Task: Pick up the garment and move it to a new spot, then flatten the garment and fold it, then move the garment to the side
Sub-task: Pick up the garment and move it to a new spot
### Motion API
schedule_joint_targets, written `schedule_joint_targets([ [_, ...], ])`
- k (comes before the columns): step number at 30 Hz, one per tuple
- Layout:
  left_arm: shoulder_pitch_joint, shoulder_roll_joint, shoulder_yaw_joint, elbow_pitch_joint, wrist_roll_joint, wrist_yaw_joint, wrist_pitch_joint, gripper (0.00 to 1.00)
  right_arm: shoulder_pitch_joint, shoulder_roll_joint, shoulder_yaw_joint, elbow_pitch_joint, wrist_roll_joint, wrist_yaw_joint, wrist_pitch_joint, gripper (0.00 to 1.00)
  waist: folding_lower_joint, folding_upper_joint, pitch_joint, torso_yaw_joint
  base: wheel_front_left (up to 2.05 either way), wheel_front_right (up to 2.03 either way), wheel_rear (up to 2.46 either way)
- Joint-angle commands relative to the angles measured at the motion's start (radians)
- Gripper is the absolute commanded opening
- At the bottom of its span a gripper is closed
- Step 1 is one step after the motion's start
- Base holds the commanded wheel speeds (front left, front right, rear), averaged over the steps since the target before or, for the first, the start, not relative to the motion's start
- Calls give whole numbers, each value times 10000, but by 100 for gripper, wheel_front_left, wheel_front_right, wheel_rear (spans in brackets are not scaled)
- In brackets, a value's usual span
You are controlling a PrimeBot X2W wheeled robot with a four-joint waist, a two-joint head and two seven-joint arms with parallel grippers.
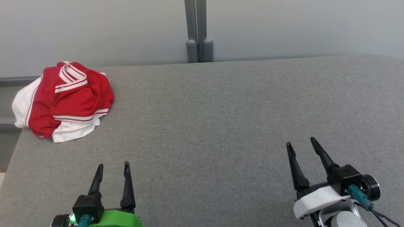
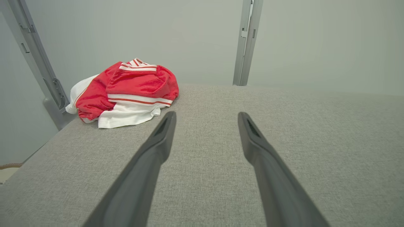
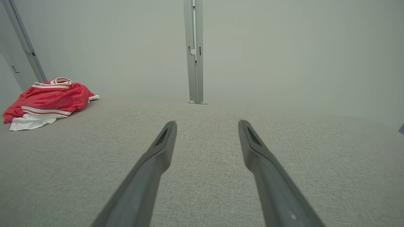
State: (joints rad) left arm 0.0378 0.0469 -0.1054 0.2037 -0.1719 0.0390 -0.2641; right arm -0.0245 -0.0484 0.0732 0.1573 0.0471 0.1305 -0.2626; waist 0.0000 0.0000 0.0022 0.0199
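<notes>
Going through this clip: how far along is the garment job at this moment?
Done: nothing by the look of it. The garment lies crumpled in a heap at the far left corner of the grey table.
In hand: nothing. The left gripper and right gripper are both open, empty and well apart from it.
Left: picking it up and moving it, flattening, folding, setting it aside.

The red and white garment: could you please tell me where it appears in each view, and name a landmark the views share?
Head view: the garment lies upper left, at the far left corner of the grey surface.
Left wrist view: garment upper left, near the far edge.
Right wrist view: garment far left, mid-height.
Shared landmark: the grey upright post behind the far edge, right of the garment in every view.
</notes>
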Motion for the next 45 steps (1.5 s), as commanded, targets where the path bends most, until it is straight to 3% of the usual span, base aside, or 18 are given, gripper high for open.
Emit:
schedule_joint_targets([
  [1,-102,64,-56,3,69,7,-7,100,144,-33,-50,-46,-65,4,-35,100,0,0,0,601,0,0,0],
  [11,177,55,280,-175,155,73,-6,100,-15,-35,280,-113,31,3,-35,100,0,0,-38,3584,0,0,0],
  [15,392,55,514,-253,218,24,-6,100,-3,-31,387,-103,182,3,-34,100,0,0,-163,4414,0,0,0],
  [19,634,53,743,-328,222,-1,-5,100,32,-35,557,-40,279,3,-35,100,0,0,-235,4816,0,0,0],
  [26,771,55,1125,-504,66,27,-5,100,-77,-35,749,-46,114,4,-35,100,0,0,-54,4798,0,0,0],
  [36,-424,137,1807,-871,314,-184,-4,100,-759,-42,745,-194,-436,3,-35,100,0,0,1085,3780,0,0,0],
  [45,-3431,1109,1853,-85,652,-775,-1,100,-1478,-39,569,-454,-922,3,-34,100,0,0,2373,2553,0,0,0],
])
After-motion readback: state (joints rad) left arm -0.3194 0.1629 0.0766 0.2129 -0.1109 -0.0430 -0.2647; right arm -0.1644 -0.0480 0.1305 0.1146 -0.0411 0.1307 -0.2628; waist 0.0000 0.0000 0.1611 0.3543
